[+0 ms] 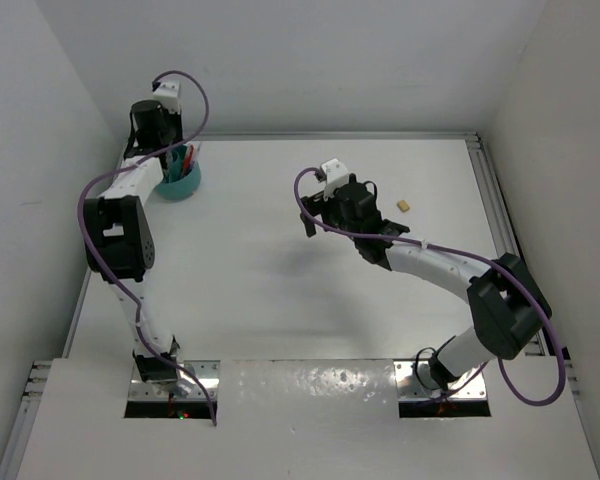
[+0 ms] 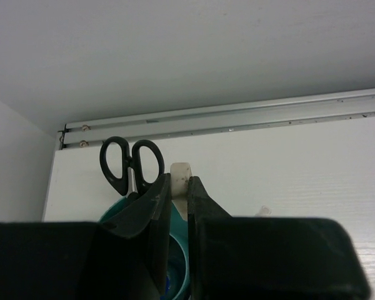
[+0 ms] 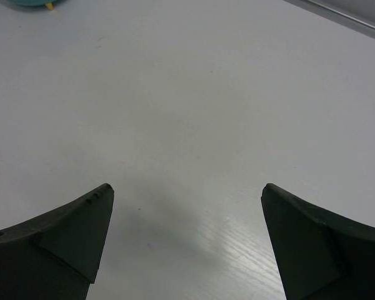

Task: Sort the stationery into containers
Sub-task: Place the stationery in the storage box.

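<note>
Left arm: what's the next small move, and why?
Probably open the left fingers: they pinch a pale item just over the teal organiser, where scissors already stand, so letting go should drop it in.

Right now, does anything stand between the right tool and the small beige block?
Nothing visible. The small beige block lies alone on bare white table, beside the right arm's wrist; the open right tool points away from it, towards the round teal plastic organiser.
</note>
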